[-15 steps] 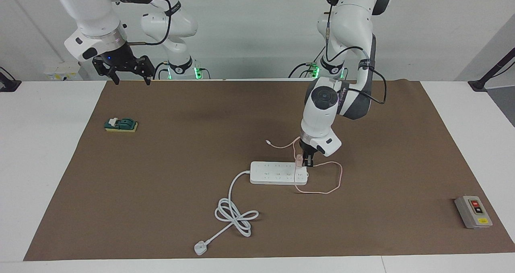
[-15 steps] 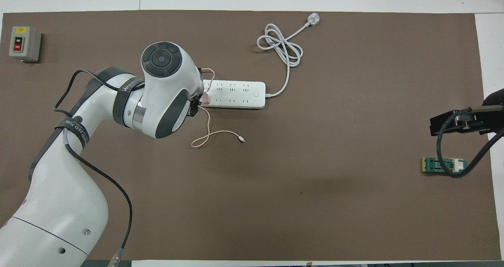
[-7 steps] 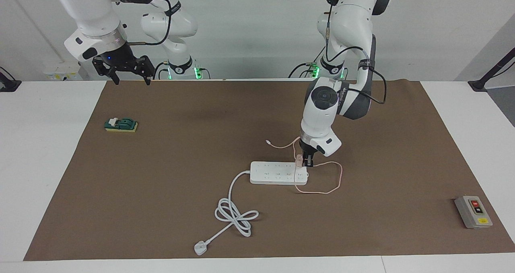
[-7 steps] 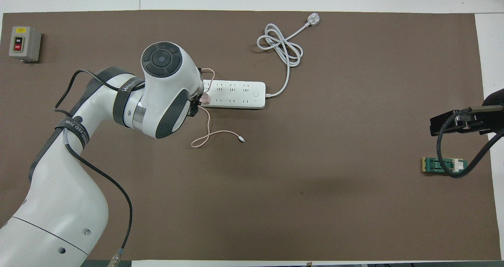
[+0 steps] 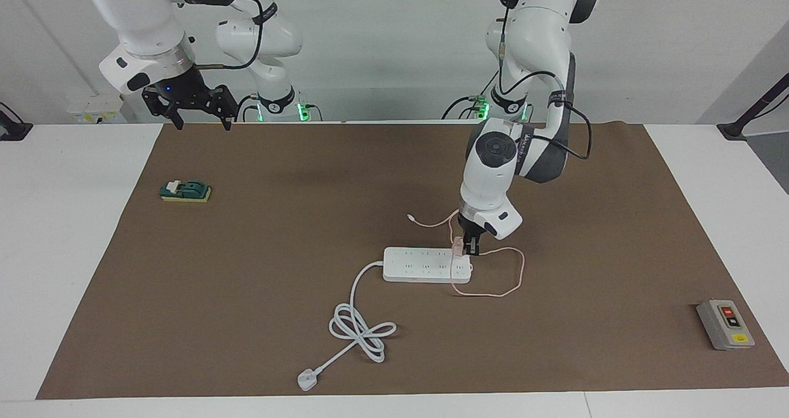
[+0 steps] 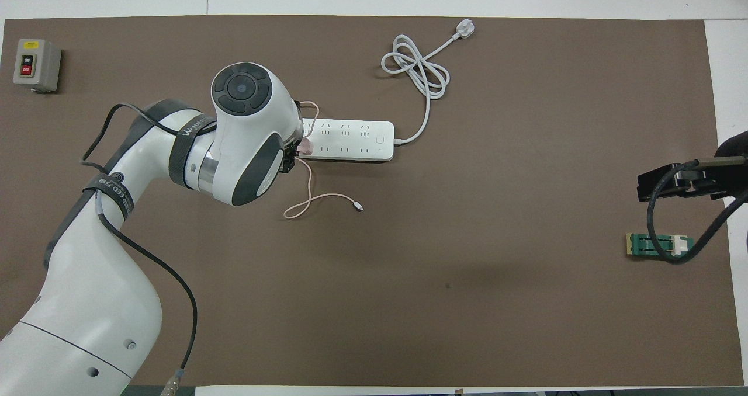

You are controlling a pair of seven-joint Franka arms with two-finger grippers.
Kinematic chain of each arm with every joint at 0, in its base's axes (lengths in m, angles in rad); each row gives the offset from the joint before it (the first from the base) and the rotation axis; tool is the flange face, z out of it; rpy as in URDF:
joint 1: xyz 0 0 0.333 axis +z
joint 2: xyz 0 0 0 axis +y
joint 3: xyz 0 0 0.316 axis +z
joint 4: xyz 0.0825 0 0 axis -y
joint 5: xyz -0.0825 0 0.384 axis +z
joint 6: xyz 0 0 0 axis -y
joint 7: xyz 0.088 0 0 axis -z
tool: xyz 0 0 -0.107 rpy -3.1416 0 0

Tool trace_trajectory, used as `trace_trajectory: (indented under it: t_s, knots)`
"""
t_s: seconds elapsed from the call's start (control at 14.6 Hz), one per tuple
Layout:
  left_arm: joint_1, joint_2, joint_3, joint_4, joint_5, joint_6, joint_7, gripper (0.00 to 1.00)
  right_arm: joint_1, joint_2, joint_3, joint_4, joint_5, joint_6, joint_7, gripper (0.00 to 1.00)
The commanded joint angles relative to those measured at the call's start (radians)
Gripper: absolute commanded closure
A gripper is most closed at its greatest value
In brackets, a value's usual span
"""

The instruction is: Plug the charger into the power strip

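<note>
At mid-table, the left gripper pinches the charger over the end of the strip.

Seen from where I stand, the left arm bends down steeply, its fingers clamped on the small pink charger, which sits at the edge of the white strip nearer to the robots, at the end toward the left arm's side. Whether the prongs are in a socket I cannot tell. A thin pink cable loops on the brown mat around that end of the strip. From the strip's other end a thick white cord runs into a coil and ends in a plug farther from the robots. High over the mat's corner by its own base, the right gripper waits with fingers spread wide and empty.
</note>
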Motion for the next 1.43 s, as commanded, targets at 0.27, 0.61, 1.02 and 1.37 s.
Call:
trace_trajectory:
  t_s: [0.27,0.61,1.02,1.37]
  knots:
    - [-0.029,0.025,0.009,-0.028,0.005,0.016,-0.014,1.00,-0.010,-0.016,0.006,-0.011,0.000,0.006,-0.028,0.00]
    - [-0.033,0.027,0.009,-0.057,0.007,0.051,-0.014,1.00,-0.014,-0.016,0.006,-0.011,0.000,0.004,-0.028,0.00]
    - [-0.033,0.028,0.009,-0.094,0.021,0.096,-0.014,1.00,-0.016,-0.016,0.004,-0.011,0.000,0.003,-0.028,0.00]
    - [-0.049,0.028,0.011,-0.117,0.034,0.108,-0.023,1.00,-0.014,-0.016,0.004,-0.011,0.000,0.003,-0.028,0.00]
